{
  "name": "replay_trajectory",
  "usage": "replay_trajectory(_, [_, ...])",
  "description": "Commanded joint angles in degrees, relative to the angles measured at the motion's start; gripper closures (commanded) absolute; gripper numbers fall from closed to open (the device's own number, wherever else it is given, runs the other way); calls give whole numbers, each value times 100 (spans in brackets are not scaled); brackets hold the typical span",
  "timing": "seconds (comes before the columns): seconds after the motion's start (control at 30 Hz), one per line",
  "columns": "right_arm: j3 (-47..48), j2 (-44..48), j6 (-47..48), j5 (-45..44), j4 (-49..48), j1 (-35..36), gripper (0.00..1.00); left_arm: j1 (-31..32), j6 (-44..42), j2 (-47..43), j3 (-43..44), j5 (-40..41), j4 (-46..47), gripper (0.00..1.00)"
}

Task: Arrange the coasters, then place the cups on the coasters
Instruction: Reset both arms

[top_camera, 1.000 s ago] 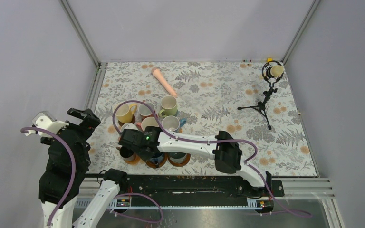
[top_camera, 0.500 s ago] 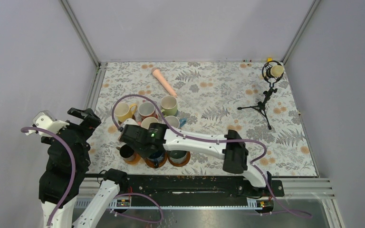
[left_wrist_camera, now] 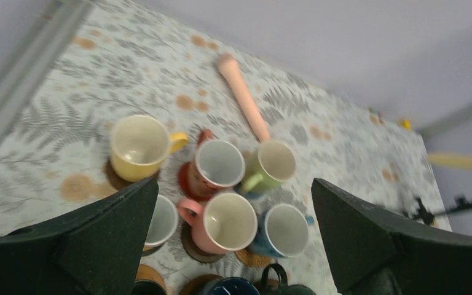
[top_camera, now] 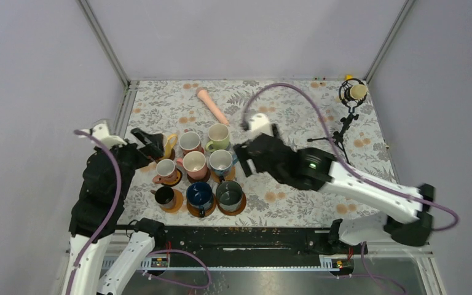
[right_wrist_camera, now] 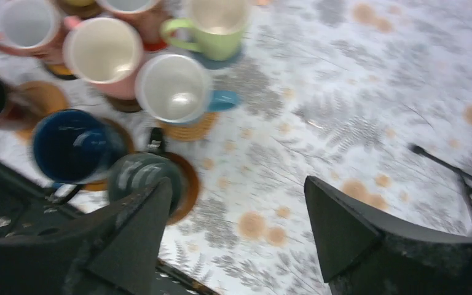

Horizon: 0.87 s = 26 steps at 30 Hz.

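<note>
Several cups stand in a three-by-three block, each on a coaster. The back row is yellow (top_camera: 165,142), red-and-white (top_camera: 190,142) and light green (top_camera: 218,136). Brownish-pink, pink (top_camera: 195,163) and blue (top_camera: 221,161) make the middle row. Black (top_camera: 164,196), navy (top_camera: 200,193) and dark green (top_camera: 229,194) stand nearest. An orange coaster (right_wrist_camera: 188,184) shows under the dark green cup (right_wrist_camera: 142,178), a tan woven one (right_wrist_camera: 190,130) under the blue cup (right_wrist_camera: 173,88). My left gripper (top_camera: 149,140) hovers open beside the yellow cup (left_wrist_camera: 138,146). My right gripper (top_camera: 243,158) hangs open and empty, right of the block.
A long pink tapered stick (top_camera: 212,106) lies behind the cups. A black tripod microphone (top_camera: 344,123) stands at the back right, one leg (right_wrist_camera: 442,166) showing in the right wrist view. Metal frame rails (top_camera: 123,110) border the patterned mat.
My right arm drew back from over the near-row cups to the right, and its jaws opened. My left arm swung in from the left edge towards the yellow cup.
</note>
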<state>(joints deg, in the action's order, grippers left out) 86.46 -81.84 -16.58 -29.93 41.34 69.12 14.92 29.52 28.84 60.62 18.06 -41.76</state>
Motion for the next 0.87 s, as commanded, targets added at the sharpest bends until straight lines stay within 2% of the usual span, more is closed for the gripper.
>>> replay_trajectory(0.0, [-1493, 1804, 52, -1405, -879, -72, 2, 19, -266, 376, -294, -2051, 892, 1])
replay_trajectory(0.1, [-2489, 2983, -210, -1410, -1054, -73, 1, 24, -231, 568, -529, -3009, 1345, 1])
replay_trajectory(0.23, [-3307, 4349, -816, -1072, -1085, -74, 1, 42, -66, 816, -936, -4233, 2106, 1])
replay_trajectory(0.33, [-3753, 5047, -1249, -1155, -1085, -74, 0, 137, -47, 944, -1276, -4799, 2600, 1])
replay_trajectory(0.4, [-3910, 5377, -1456, -1282, -1033, -74, 0, 189, -106, 1018, -1432, -4907, 2738, 1])
replay_trajectory(0.6, [-4067, 5660, -1515, -1399, -1091, -74, 0, 204, -180, 1104, -1645, -4917, 2845, 1])
replay_trajectory(0.83, [-3949, 5192, -1461, -1462, -1167, -70, 1, 200, -339, 1065, -1561, -4730, 2588, 1])
